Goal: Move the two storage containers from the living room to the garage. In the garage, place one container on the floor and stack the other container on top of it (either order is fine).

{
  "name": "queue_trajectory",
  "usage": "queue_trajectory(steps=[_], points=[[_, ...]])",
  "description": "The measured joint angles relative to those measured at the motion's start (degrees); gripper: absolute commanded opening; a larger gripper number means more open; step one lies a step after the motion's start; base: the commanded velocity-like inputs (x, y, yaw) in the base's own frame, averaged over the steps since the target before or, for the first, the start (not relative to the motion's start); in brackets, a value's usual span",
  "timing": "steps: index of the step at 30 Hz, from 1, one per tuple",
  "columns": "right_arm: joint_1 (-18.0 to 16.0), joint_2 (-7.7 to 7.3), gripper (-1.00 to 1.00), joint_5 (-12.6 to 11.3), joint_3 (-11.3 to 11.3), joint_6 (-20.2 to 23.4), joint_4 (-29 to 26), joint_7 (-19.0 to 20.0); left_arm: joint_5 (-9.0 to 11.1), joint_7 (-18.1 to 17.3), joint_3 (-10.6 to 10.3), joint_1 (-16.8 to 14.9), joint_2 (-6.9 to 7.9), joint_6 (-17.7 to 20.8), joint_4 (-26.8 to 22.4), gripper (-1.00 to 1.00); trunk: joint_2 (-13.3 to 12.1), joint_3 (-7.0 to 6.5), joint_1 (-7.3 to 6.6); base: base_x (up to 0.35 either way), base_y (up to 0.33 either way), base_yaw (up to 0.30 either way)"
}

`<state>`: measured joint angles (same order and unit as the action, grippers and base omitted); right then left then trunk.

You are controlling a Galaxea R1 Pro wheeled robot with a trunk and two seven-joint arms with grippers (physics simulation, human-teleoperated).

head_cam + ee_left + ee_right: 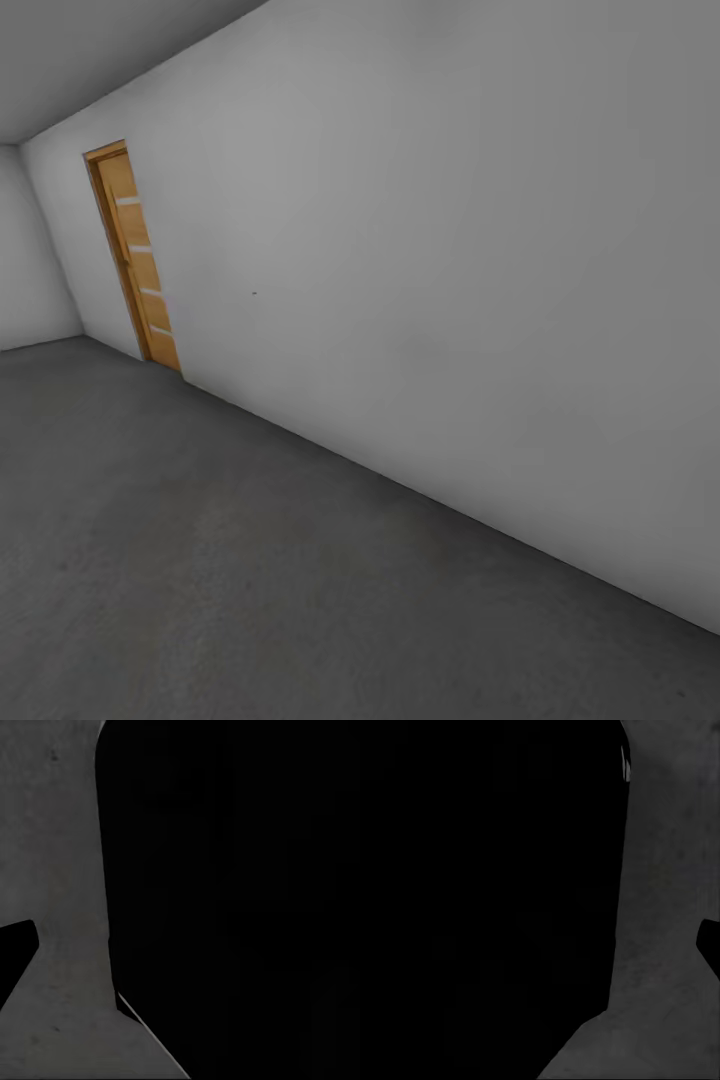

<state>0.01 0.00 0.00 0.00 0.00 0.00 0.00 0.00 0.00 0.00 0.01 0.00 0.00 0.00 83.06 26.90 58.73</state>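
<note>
I am in the garage, facing a plain pale grey wall [450, 250] that runs from far left to near right. The dark grey speckled concrete floor [200, 560] spreads out below it. The two storage containers are out of view, and so is the living room. In the left wrist view a large black mass [232, 892] hangs over a strip of floor [60, 870]. A similar black mass [487, 892] sits beside the floor [667, 907] in the right wrist view. A small black wedge [15, 956] and another [710, 945] cut in at the picture edges.
An orange-brown wooden door [135, 255] with frosted stripes stands shut in the long wall at the far left, near the room's corner. A second grey wall [30, 260] closes the room's far end. Open concrete floor stretches from me to both walls.
</note>
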Motion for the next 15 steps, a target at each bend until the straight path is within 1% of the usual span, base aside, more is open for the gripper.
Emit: queue_trajectory(steps=[2,7,14,15], points=[[-0.6,0.64,1.00,0.1,0.2,-0.3,-0.7,-0.1,0.3,-0.1,0.0,0.4,-0.64,0.5,0.1,1.00,0.0,-0.02,0.00,0.000,0.000,0.000],[-2.3,2.24,1.00,0.0,0.0,0.3,-0.4,-0.1,-0.1,-0.2,0.0,0.4,-2.25,0.1,0.7,1.00,0.0,-0.02,0.00,0.000,0.000,0.000],[-4.6,2.36,1.00,-0.1,-0.1,0.2,-0.3,-0.1,-0.1,-0.1,0.0,0.4,-4.50,-1.7,0.5,1.00,0.0,-0.02,0.00,0.000,0.000,0.000],[-4.9,2.36,1.00,0.0,0.0,-0.1,-0.4,-0.1,0.0,-0.1,-0.1,0.4,-4.60,-1.8,0.2,1.00,0.0,-0.02,0.00,0.000,0.000,0.000]])
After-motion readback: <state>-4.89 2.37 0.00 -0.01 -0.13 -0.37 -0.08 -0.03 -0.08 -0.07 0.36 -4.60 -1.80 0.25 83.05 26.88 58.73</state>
